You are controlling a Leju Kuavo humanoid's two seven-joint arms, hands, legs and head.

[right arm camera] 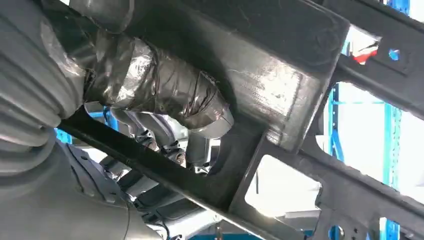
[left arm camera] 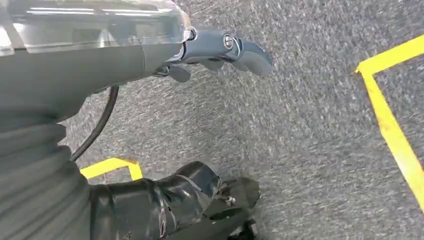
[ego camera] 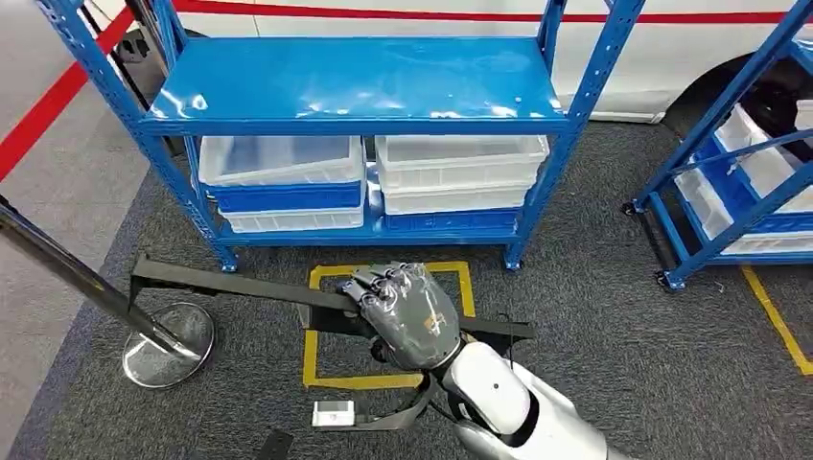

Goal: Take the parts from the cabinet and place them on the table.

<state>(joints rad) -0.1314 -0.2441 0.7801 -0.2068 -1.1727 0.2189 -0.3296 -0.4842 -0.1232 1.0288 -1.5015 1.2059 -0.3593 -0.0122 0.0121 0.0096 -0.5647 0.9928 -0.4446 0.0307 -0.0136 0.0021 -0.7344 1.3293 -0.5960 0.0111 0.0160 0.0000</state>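
While right hand (ego camera: 405,311) fingers (ego camera: 376,287) wrap the long black part (ego camera: 225,283), left hand (left arm camera: 220,50) fingers (left arm camera: 252,55) uncurled, holding nothing

Left hand (left arm camera: 220,50) over grey carpet (left arm camera: 300,130), fingers apart, apparently holding nothing; yellow tape lines (left arm camera: 390,125) on floor.

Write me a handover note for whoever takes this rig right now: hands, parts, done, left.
Right hand: grips a long black frame part, held level above the carpet in front of the blue rack.
Left hand: hangs over the carpet, fingers apart, holding nothing.
Done: one part is out and in hand.
Left: carry it to the table and set it down. White bins sit on the rack's lower shelf; contents can't be told.
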